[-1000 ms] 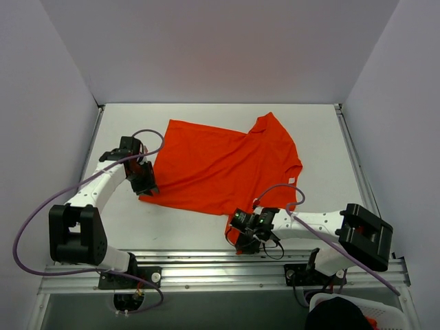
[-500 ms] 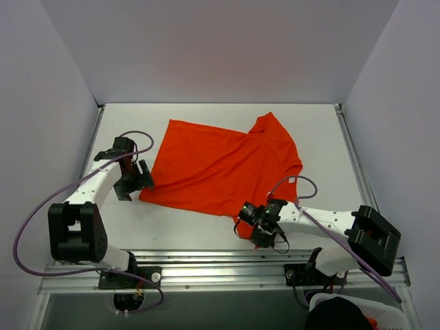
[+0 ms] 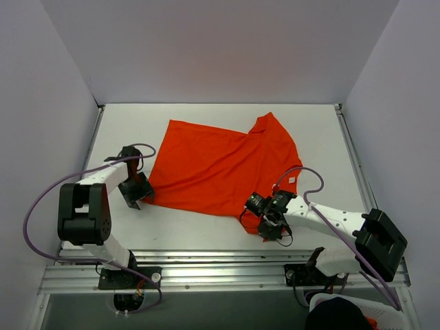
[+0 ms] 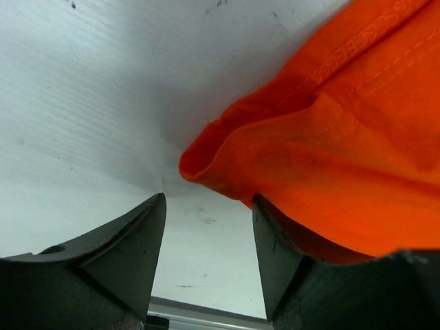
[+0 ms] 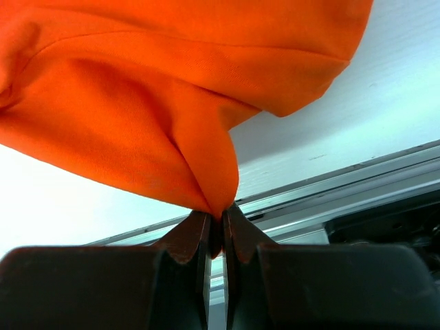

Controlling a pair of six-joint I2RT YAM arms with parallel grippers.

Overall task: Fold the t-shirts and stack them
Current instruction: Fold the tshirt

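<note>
Looking down from the top external view, a bright orange-red t-shirt [image 3: 220,165] is seen spread flat across the middle of the white table [image 3: 323,130]. Its long axis runs left to right, tilted slightly, with the straight hem on the left. The left gripper [image 3: 136,194] is placed at the shirt's near-left hem corner, just beside the cloth, so the shirt lies to its right and away from the bases. The right gripper [image 3: 265,223] is placed at the near-right edge, where a small flap of orange is drawn toward the near rail. Each corner is attended by the arm on its own side, and the two are well apart.

From the left wrist view, the left gripper [image 4: 208,206] is shown with its dark fingers spread and bare table [image 4: 103,103] between them. The folded hem corner of the t-shirt [image 4: 330,158] is seen just ahead of the gap and toward the right-hand finger. Nothing is held. It is judged that a short advance forward and slightly toward that side would be needed before this corner could be caught.

From the right wrist view, the right gripper [image 5: 216,220] is shown pressed together on a pinched peak of the t-shirt [image 5: 137,103]. The cloth is seen hanging from the fingertips in a fold, with the table [image 5: 392,82] and the metal rail [image 5: 344,189] behind it. This corner is judged ready to be carried, while its partner on the left is not yet gripped.
</note>
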